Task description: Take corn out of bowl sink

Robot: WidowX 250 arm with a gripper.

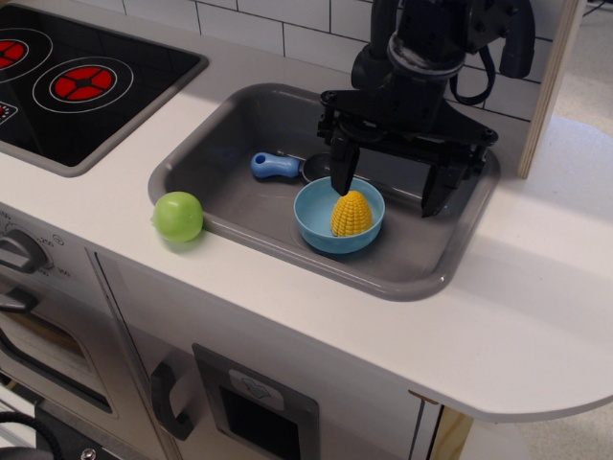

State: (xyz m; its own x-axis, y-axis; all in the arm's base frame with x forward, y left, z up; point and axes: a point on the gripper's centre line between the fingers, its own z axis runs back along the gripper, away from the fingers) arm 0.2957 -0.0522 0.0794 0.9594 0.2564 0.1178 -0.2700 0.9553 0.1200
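Corn (pixel 351 214) sits upright in the light blue bowl (pixel 339 216), rounded tip up, leaning toward the bowl's right side. Yellow-orange, bumpy kernels. Bowl rests on the floor of the grey sink (pixel 220 182), right of centre, near the front wall.

Hand (pixel 389 188) hangs over the sink, black, fingers spread wide and released, gripping nothing. Left finger tip is down just above the bowl's back rim, right beside the corn's tip; can't tell if it touches. Right finger hangs over bare sink floor, right of the bowl and apart from it. Black arm rises out the top edge.

Blue-handled utensil (pixel 276 166) lies on the sink floor behind and left of the bowl, handle pointing left, its dark head end near the left finger. Drain mostly hidden behind the hand.

Green ball (pixel 178 217) sits on the white counter (pixel 536 316), just outside the sink's front-left rim, about touching the rim. Counter is smooth white, rounded front-right corner, glossy with soft glare.

Black stovetop (pixel 57 86) with red ring burners set in the counter at far left, well apart from the sink. White tiled wall (pixel 287 29) with dark grout behind. Light wood panel (pixel 556 77) stands upright at the sink's back right. Below the counter: white cabinet front, grey knob (pixel 19 251) at left, dark handle (pixel 168 401) lower down.
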